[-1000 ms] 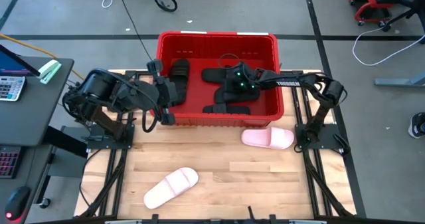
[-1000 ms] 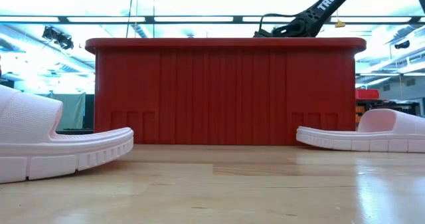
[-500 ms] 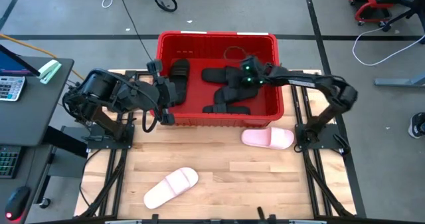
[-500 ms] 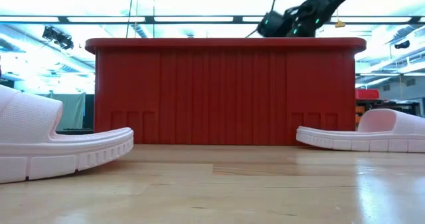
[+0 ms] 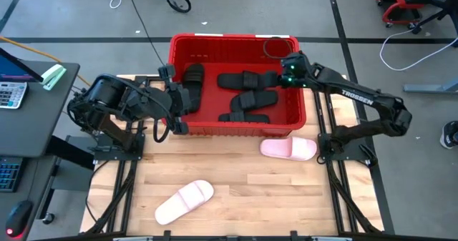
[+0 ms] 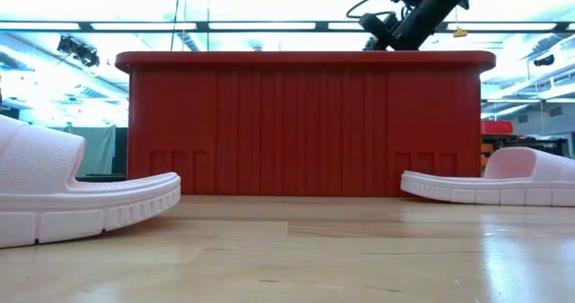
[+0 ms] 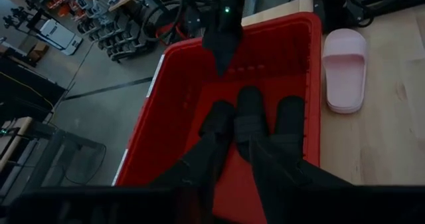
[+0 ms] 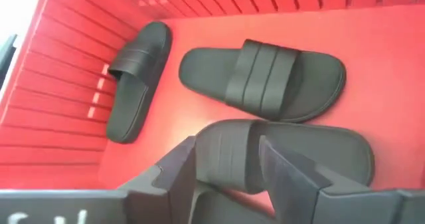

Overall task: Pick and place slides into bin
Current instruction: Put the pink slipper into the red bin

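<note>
The red bin (image 5: pixel 232 36) stands at the table's far middle. Several black slides lie in it: one (image 5: pixel 193 80) leans against the left wall, and three (image 5: pixel 247 79) (image 5: pixel 255 98) (image 5: pixel 243 117) lie on the floor. Two pale pink slides (image 5: pixel 288 149) (image 5: pixel 184 202) lie sole down on the table. My right gripper (image 5: pixel 280 76) hangs open and empty above the bin's far right part, over the black slides (image 8: pixel 265 78). My left gripper (image 5: pixel 180 105) is open and empty at the bin's left wall.
The bin's near wall (image 6: pixel 305 123) stands between the two pink slides (image 6: pixel 63 195) (image 6: pixel 494 182) in the low view. One pink slide (image 7: pixel 345 68) lies just in front of the bin's right end. Bare wood lies between the pink slides.
My right gripper has risen out of the bin and gone toward its far right corner. The black slide that lay under it now shows flat on the bin floor. My left arm has kept still.
</note>
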Robot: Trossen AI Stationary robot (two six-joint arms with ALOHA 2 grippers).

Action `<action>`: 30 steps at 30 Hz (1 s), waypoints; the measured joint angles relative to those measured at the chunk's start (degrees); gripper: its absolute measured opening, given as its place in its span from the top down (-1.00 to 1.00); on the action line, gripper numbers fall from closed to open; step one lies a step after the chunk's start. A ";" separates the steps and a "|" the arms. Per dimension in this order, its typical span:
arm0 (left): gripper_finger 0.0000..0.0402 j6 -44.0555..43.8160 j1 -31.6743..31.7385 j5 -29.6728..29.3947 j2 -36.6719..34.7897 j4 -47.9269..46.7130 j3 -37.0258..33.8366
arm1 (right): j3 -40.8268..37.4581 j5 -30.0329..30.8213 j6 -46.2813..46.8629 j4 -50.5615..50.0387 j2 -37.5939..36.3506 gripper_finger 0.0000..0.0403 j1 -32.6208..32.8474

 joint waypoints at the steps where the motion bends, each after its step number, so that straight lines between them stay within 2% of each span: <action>1: 0.51 -0.06 0.00 0.02 0.00 0.00 0.00 | 0.00 -0.03 -0.31 -0.02 -0.13 0.16 0.20; 4: 0.52 -1.37 0.00 0.03 0.00 0.00 0.00 | 0.00 -2.63 -3.23 -0.04 -0.64 0.16 1.15; 7: 0.51 -1.38 0.00 0.02 0.00 0.00 0.00 | -0.02 -11.03 -3.88 0.98 -1.67 0.16 3.45; 10: 0.49 -1.36 0.00 0.02 0.00 0.01 0.00 | -0.04 -20.03 -0.73 5.98 -3.88 0.16 9.22; 13: 0.49 -1.38 0.00 0.02 0.00 0.01 0.00 | -0.04 -21.65 1.00 13.12 -7.05 0.16 17.52; 17: 0.50 -1.53 0.00 1.68 0.00 0.02 0.00 | -0.02 -14.69 -0.98 16.35 -11.52 0.16 29.78; 22: 0.51 -7.14 -0.08 8.02 -0.08 -0.37 -1.02 | -0.02 3.30 -3.28 11.78 -13.02 0.16 47.24; 24: 0.50 -10.08 -0.58 9.43 -0.01 -2.59 -1.49 | -0.02 10.98 -1.78 8.79 -11.80 0.16 53.29; 27: 0.51 -15.09 -1.65 11.57 0.31 -8.17 -1.42 | -0.02 18.76 3.49 4.45 -8.68 0.16 60.49; 30: 0.53 -17.97 -3.25 19.68 0.70 -8.33 -2.83 | -0.02 24.32 7.33 5.68 -4.28 0.16 66.34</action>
